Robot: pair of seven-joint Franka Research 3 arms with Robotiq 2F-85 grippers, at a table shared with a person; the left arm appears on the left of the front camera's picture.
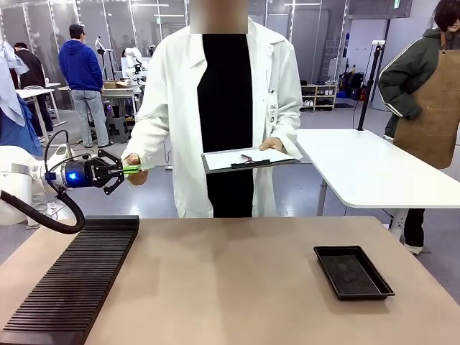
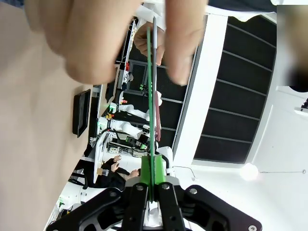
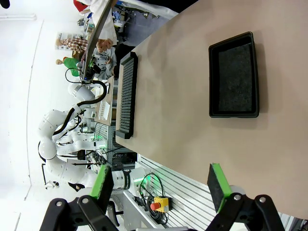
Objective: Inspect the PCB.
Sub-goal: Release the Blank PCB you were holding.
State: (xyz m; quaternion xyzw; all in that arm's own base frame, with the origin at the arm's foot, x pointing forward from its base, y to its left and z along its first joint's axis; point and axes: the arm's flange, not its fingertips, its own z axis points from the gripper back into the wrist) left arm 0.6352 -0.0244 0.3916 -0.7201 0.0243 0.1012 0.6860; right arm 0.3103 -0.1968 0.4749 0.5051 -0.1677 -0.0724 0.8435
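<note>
Front view: the PCB is clamped edge-on in the left gripper, up in the air past the table's far left edge. Its other end is being reached for by the person's hand, and a clipboard is held in their other hand. A black tray is sat on the table's right side, and a ribbed rack on the left.

Left wrist view: the PCB is seen as a thin green line, squeezed tight between the green pads at the near end and with the person's fingers open around the far end.

Right wrist view: the right gripper is spread wide with nothing held, above the table, with the tray ahead.
</note>
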